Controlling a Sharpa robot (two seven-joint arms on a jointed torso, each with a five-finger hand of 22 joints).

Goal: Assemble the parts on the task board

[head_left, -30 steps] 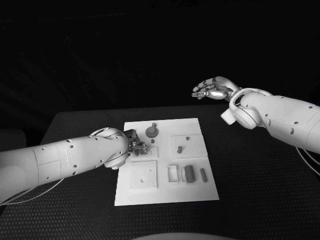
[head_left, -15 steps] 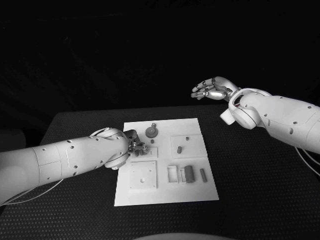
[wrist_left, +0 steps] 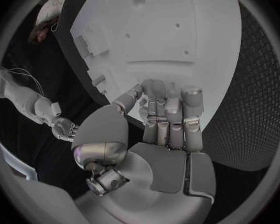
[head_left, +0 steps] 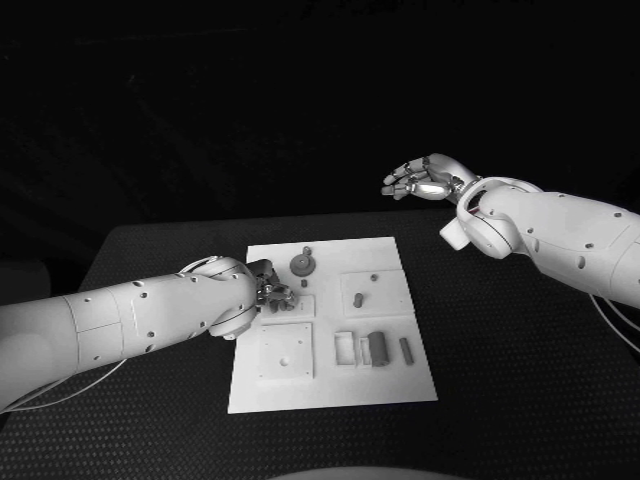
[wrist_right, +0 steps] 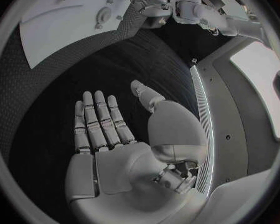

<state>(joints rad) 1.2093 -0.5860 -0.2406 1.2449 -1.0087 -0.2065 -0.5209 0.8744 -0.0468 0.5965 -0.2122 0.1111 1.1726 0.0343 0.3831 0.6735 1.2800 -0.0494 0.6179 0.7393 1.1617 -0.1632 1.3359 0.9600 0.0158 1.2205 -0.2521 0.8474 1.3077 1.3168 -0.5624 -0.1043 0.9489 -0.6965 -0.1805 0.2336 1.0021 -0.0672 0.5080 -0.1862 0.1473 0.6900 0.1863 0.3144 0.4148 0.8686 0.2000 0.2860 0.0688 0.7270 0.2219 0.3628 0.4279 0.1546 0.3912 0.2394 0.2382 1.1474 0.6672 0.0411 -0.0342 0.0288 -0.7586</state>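
Task board (head_left: 335, 330) beneath the curled, empty-looking left hand (head_left: 273, 295); right hand (head_left: 424, 180) spread wide, well apart.

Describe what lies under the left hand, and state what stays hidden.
The left hand hovers low over the white task board, fingers curled down toward its surface. Whether a part sits beneath the fingers cannot be told; they cover that spot.

The left hand (head_left: 270, 296) covers the task board's (head_left: 335, 390) left edge; whether its fingers (wrist_left: 168, 117) pinch a part cannot be told.
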